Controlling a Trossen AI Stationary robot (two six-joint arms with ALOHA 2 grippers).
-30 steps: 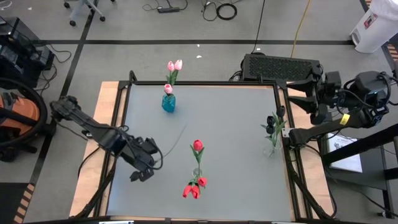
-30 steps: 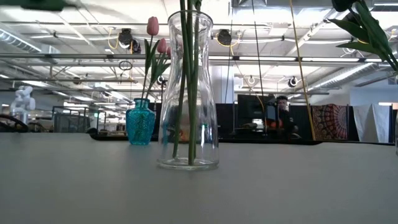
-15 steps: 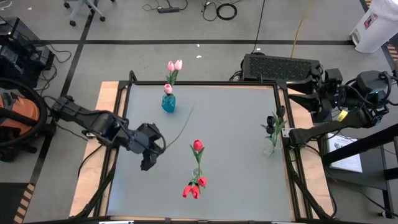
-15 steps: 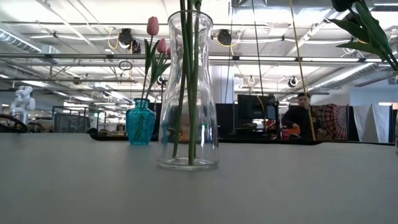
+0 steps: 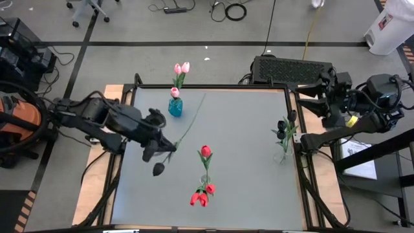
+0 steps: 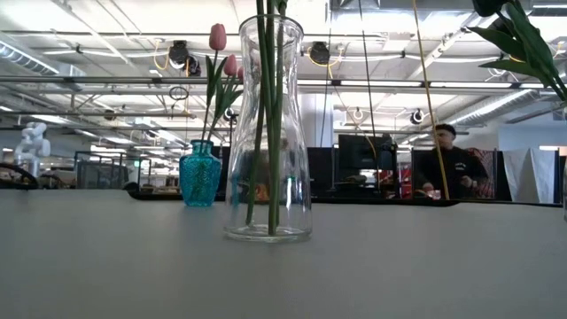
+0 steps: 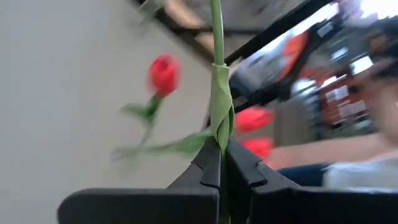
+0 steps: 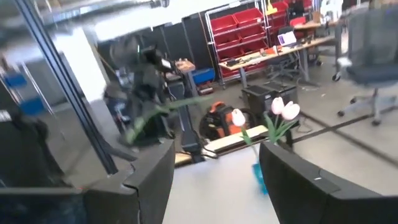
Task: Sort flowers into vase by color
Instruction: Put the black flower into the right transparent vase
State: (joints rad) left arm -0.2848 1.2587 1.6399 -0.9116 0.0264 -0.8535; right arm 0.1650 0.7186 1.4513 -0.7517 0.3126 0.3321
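While our left gripper (image 5: 163, 150) pinches a thin green stem (image 5: 189, 124) with jaws shut tight, we carry the flower high over the table's left half, its stem slanting toward one o'clock; its dark bud (image 5: 158, 169) appears to hang just below the gripper, toward six o'clock.

We judge the risk plain: the pinch sits on a leaf wrapped round the stem, seen up close in the left wrist view (image 7: 221, 118), so the tulip could slip or twist. If the bud is black, it belongs across the table, and a low sweep toward three o'clock could brush the clear vase of red tulips (image 5: 205, 169) at centre front.

Room is fair. Bare grey table (image 5: 246, 129) lies between the red group and the dark flowers in their vase (image 5: 283, 139) near the right edge. At eleven o'clock the blue vase with pink tulips (image 5: 175, 103) stands near the far rim, close beside the free stem end.

Our right gripper (image 5: 323, 103) waits off the table's far right corner, jaws wide and holding nothing.
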